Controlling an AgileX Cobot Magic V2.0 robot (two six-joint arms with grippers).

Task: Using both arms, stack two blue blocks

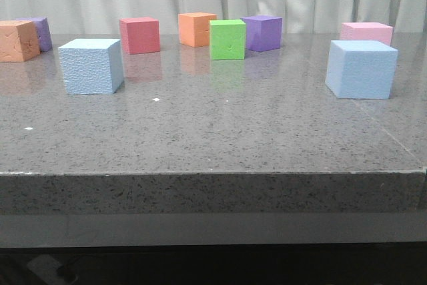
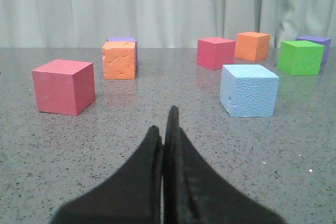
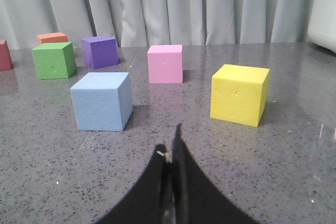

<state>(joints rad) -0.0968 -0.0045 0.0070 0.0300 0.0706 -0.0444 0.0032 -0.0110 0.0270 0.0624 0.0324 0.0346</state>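
Two pale blue blocks rest apart on the grey stone table. One blue block (image 1: 91, 65) stands at the left, also in the left wrist view (image 2: 249, 89). The other blue block (image 1: 361, 68) stands at the right, also in the right wrist view (image 3: 101, 100). Neither gripper shows in the front view. My left gripper (image 2: 165, 124) is shut with nothing in it, short of its block and off to one side. My right gripper (image 3: 170, 142) is shut and empty too, with its block ahead and to the side.
Other cubes stand along the back: orange (image 1: 17, 40), purple (image 1: 40, 33), red (image 1: 139, 35), orange (image 1: 197, 29), green (image 1: 227, 39), purple (image 1: 263, 32), pink (image 1: 366, 32). A red cube (image 2: 63, 86) and a yellow cube (image 3: 240, 94) lie near the grippers. The table's front edge (image 1: 213, 173) is close.
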